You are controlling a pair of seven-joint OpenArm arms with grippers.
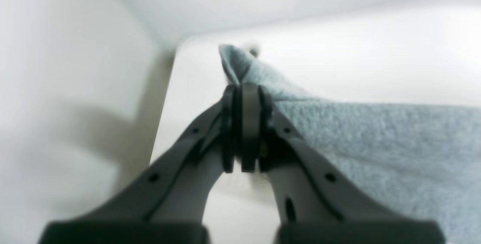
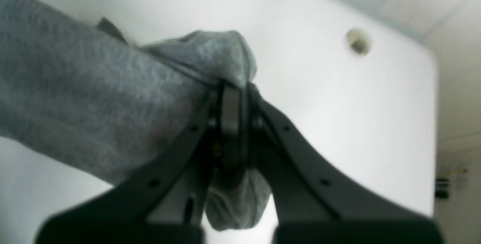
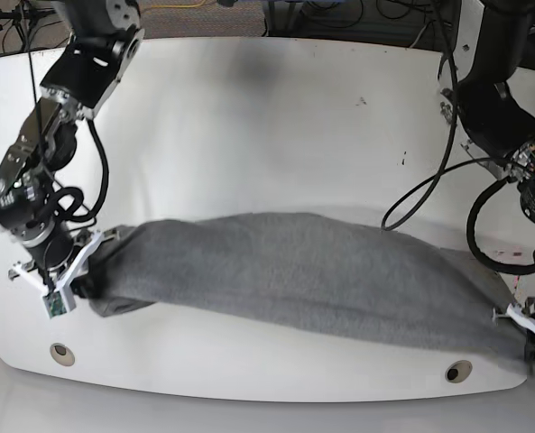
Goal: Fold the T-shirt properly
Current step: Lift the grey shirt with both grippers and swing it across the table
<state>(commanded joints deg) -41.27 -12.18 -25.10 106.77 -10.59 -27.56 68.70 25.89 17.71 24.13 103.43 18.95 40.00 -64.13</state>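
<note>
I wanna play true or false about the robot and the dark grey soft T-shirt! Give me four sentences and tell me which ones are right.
1. The dark grey soft T-shirt stretches between the two grippers. True.
2. The black left gripper is wide open, holding nothing. False: it is shut on the shirt.
3. The black right gripper pinches the shirt. True.
4. The smooth table is bright red. False: it is white.
</note>
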